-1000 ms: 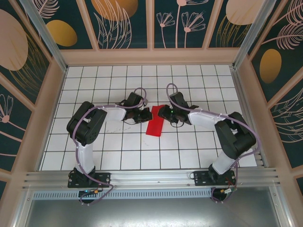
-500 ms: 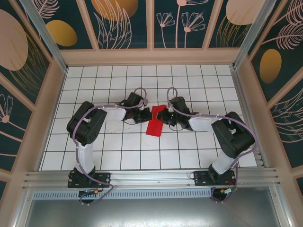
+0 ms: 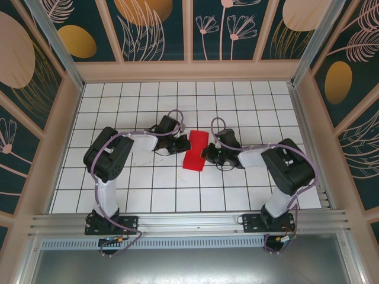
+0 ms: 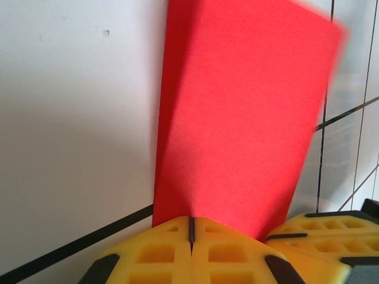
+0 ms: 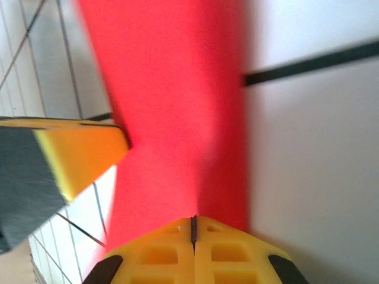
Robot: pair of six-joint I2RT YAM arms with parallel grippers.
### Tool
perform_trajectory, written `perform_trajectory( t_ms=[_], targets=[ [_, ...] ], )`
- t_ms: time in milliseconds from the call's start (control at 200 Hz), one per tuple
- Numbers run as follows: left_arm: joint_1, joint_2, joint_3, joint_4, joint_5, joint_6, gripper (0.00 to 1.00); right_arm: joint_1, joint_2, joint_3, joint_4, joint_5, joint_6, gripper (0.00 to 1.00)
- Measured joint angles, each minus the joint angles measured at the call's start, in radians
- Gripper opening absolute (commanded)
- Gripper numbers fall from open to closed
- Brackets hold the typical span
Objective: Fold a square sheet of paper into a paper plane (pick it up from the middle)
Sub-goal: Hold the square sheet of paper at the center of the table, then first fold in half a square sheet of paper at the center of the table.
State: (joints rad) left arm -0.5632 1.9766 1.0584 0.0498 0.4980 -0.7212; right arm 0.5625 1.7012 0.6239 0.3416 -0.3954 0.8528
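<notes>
**Top camera:** the left arm [image 3: 109,157] rises from its base at the near edge, bends at the elbow and reaches low to the right over the table [image 3: 148,189]; the right arm [image 3: 284,171] mirrors it, reaching left; the left gripper [image 3: 182,145] and right gripper [image 3: 206,155] face each other at the table's middle, one on each long side of the red paper [image 3: 194,152], a folded narrow strip set slantwise over white tiles ruled with black lines; whether it lies flat or is lifted I cannot tell; a metal rail [image 3: 189,220] runs along the near edge; walls [image 3: 154,29] of dark teal panels with pale leaf and flower drawings close the other three sides.

**Left wrist camera:** the left gripper [image 4: 191,229] has its yellow fingers pressed together on the near edge of the red paper [image 4: 237,118], which spreads away over the white table; a second yellow finger [image 4: 320,234] sits at the paper's lower right corner.

**Right wrist camera:** the right gripper [image 5: 193,228] is likewise clamped tight on the edge of the red paper [image 5: 177,89]; another yellow finger [image 5: 83,157] meets the sheet from the left; the view is blurred.
</notes>
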Motion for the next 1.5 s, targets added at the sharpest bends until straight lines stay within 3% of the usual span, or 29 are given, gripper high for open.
perform_trajectory(
  t_ms=[225,585,1096,1496],
  targets=[
    [0.0,0.001,0.0,0.002,0.002,0.004,0.0,-0.001,0.002,-0.042,0.087,0.0,-0.001,0.03],
    [0.0,0.001,0.0,0.002,0.002,0.015,0.0,0.001,-0.078,-0.033,0.061,-0.05,-0.001,0.03],
    [0.0,0.001,-0.004,0.009,0.003,0.022,0.0,0.013,-0.013,-0.098,0.15,-0.081,0.029,0.04],
    [0.0,0.001,-0.008,0.018,0.007,0.022,0.0,0.053,-0.089,-0.093,0.119,-0.1,0.018,0.02]
  ],
)
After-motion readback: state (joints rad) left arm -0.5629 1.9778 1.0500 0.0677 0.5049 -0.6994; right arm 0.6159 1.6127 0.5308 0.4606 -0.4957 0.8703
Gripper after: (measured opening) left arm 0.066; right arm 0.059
